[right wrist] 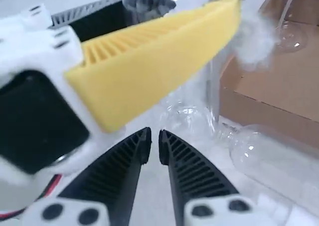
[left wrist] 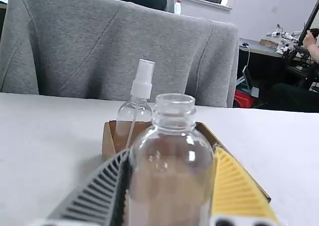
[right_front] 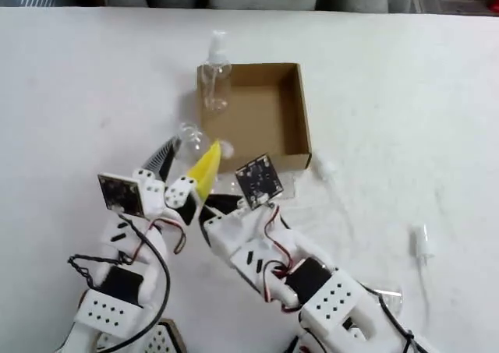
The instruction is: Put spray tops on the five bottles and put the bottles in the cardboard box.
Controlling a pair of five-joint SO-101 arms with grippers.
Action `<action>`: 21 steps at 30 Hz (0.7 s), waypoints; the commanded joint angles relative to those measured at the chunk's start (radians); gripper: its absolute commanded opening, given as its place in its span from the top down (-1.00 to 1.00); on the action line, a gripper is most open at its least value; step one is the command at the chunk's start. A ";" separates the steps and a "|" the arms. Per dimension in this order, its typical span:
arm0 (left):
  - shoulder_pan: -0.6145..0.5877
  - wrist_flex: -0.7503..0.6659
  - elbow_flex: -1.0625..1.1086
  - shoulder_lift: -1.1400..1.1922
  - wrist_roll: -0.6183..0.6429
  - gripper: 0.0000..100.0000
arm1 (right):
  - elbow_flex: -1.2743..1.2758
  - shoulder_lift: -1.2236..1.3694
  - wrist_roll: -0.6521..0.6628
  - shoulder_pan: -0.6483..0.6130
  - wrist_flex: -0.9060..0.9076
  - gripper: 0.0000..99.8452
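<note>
**Left hand clamped on an uncapped bottle, right hand closed on nothing close beside it**

The left hand point(right_front: 195, 145) grips the uncapped bottle point(left wrist: 169, 151) upright between its grey and yellow fingers, just before the cardboard box point(right_front: 269, 123). The right hand point(right wrist: 154, 142) has its black fingers almost together. A capped bottle point(right_front: 215, 84) stands in the box's corner. Another bottle point(right wrist: 264, 156) lies against the box's outer wall. A loose spray top point(right_front: 323, 168) lies on the counter point(right_front: 405, 80) near the box, and a second spray top point(right_front: 422, 241) lies well apart.

Most of the cardboard box point(right_front: 269, 119) lies open — a capped bottle point(right_front: 215, 80) fills its far left corner, while the left gripper point(right_front: 189, 149) and its uncapped bottle point(right_front: 191, 135) crowd the near one.
</note>
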 commanded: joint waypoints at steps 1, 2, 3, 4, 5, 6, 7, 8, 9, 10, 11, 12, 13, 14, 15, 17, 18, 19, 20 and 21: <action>0.021 0.005 -0.015 -0.015 -0.003 0.96 | -0.044 0.058 0.018 0.024 -0.067 0.96; 0.021 0.005 -0.015 -0.015 -0.003 0.96 | -0.044 0.088 0.040 0.033 -0.093 0.96; 0.021 0.005 -0.015 -0.015 -0.003 0.96 | -0.044 0.119 0.061 0.044 -0.122 0.96; 0.021 0.005 -0.015 -0.015 -0.003 0.96 | -0.044 0.150 0.074 0.056 -0.151 0.96; 0.021 0.005 -0.015 -0.015 -0.003 0.96 | -0.044 0.174 0.081 0.068 -0.177 0.96; 0.021 0.005 -0.015 -0.015 -0.003 0.96 | -0.048 0.199 0.081 0.077 -0.199 0.96; 0.019 0.005 -0.015 -0.015 -0.003 0.96 | -0.049 0.216 0.083 0.085 -0.216 0.96; 0.019 0.005 -0.014 -0.015 -0.003 0.96 | -0.049 0.226 0.084 0.093 -0.228 0.96; 0.019 0.005 -0.014 -0.015 -0.005 0.96 | -0.049 0.228 0.084 0.096 -0.232 0.96; 0.019 0.005 -0.012 -0.015 -0.005 0.96 | -0.049 0.225 0.086 0.096 -0.231 0.96; 0.019 0.005 -0.012 -0.015 -0.006 0.96 | -0.048 0.220 0.086 0.096 -0.229 0.96; 0.019 0.005 -0.011 -0.015 -0.006 0.96 | -0.044 0.214 0.087 0.096 -0.229 0.96; 0.019 0.005 -0.011 -0.015 -0.008 0.96 | -0.044 0.206 0.087 0.096 -0.229 0.96; 0.018 0.005 -0.011 -0.015 -0.008 0.96 | -0.043 0.197 0.086 0.096 -0.228 0.96; 0.016 0.005 -0.011 -0.015 -0.008 0.96 | -0.041 0.188 0.086 0.096 -0.217 0.96; 0.013 0.005 -0.009 -0.015 -0.008 0.96 | -0.035 0.163 0.084 0.091 -0.174 0.96; 0.013 0.005 -0.009 -0.015 -0.008 0.96 | -0.034 0.147 0.081 0.088 -0.151 0.96; 0.013 0.005 -0.009 -0.015 -0.009 0.96 | -0.034 0.127 0.077 0.088 -0.127 0.96; 0.013 0.005 -0.009 -0.015 -0.009 0.96 | -0.034 0.105 0.078 0.090 -0.113 0.96; 0.013 0.005 -0.009 -0.015 -0.009 0.96 | -0.034 0.088 0.078 0.091 -0.104 0.96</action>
